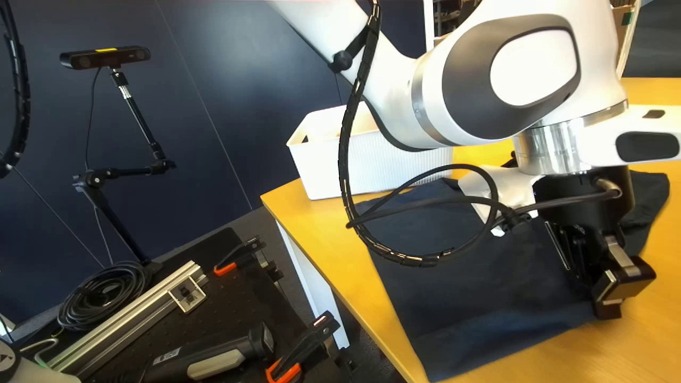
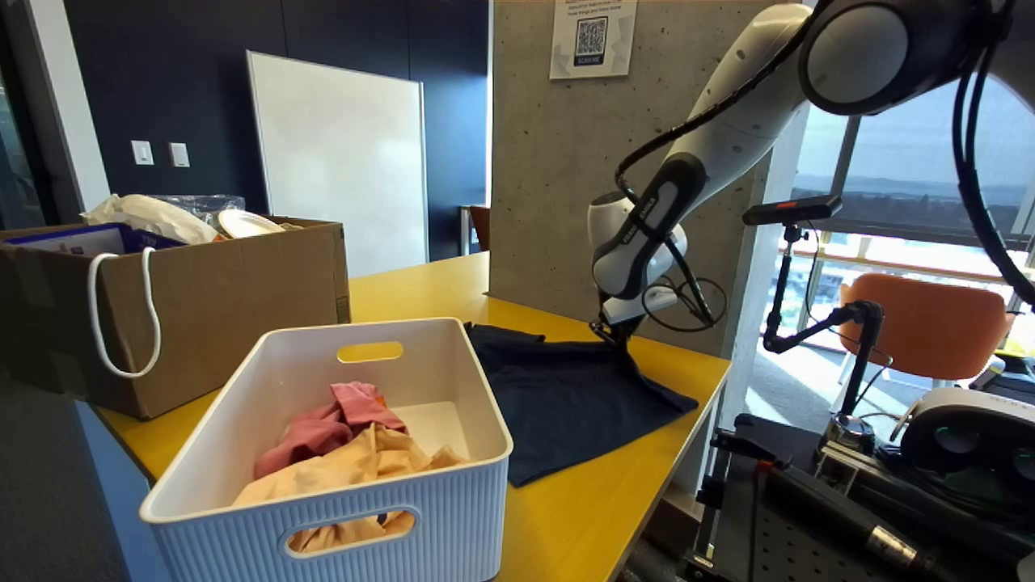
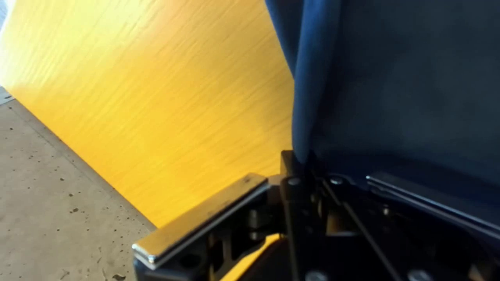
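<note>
End effector (image 3: 302, 164) pinched narrow on an edge of the dark blue cloth (image 3: 398, 89), mostly lying on the counter (image 3: 187, 109). Looks like the release step; next move probably lets go of the cloth.

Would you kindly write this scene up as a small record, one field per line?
Gripper: starting to open, pinching the dark blue cloth at its edge
Cloth position: mostly spread on the yellow table
White bin: on the yellow table, beside the dark blue cloth
Bin contents: pink cloth, tan cloth
Cardboard box: near the white bin, filled
</note>
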